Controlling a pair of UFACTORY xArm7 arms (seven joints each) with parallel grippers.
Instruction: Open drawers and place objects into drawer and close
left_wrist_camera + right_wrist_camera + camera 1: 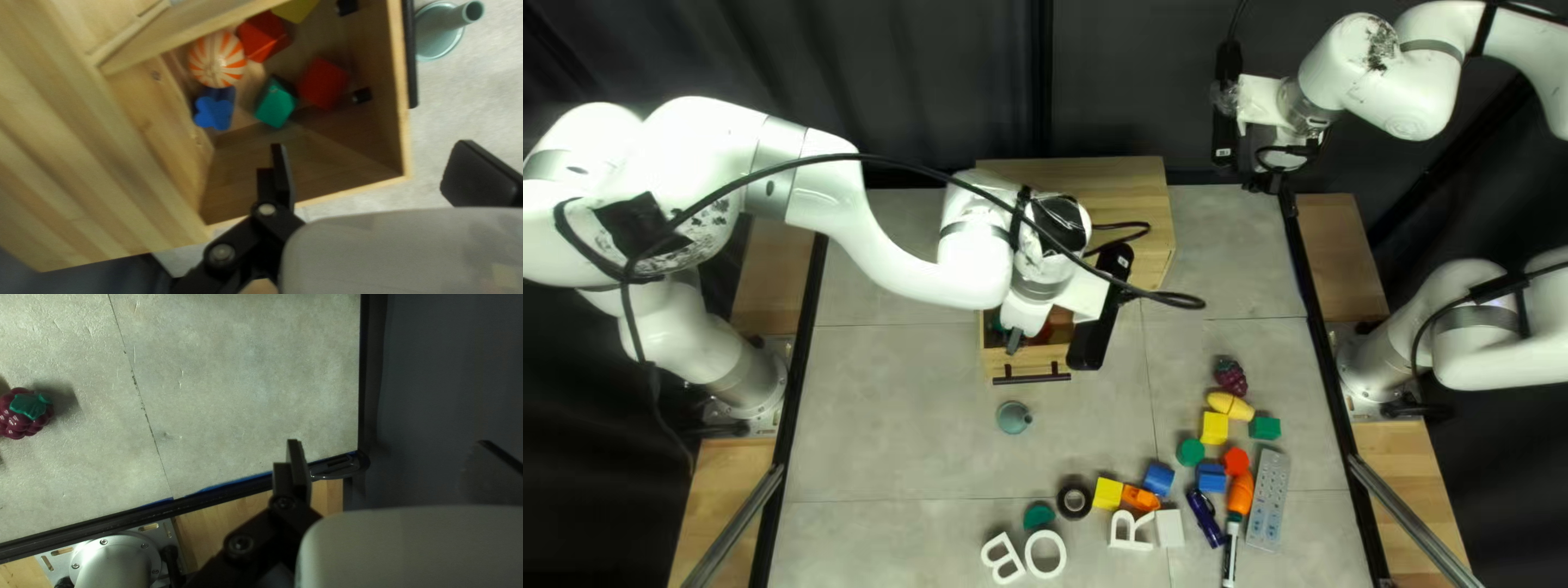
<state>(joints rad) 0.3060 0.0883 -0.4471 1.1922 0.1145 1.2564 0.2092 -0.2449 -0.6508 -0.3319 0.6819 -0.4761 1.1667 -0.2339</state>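
Left arm: the left claw was observed open, its fingers spread apart with nothing gripped, above the left part of the pulled-out drawer. The drawer was located near the middle of the desk, toward the far edge, its front turned to the desk's near edge. Its handle was seen on the near-edge side of the claw, with its long axis running left to right, roughly parallel to the near edge. The left arm was judged the nearer.

Contents: a striped ball, a blue piece, a green block and a red block were noted inside. A teal funnel-shaped piece was found just in front of the handle.

Closing, if chosen next, was judged to require the claw to be cleared first, then the drawer front pushed toward the far edge; a finger could be caught on the rim.

Right: a grape-like piece was left lying toward the desk's right edge. The right claw was observed open and empty, raised near the far right corner.
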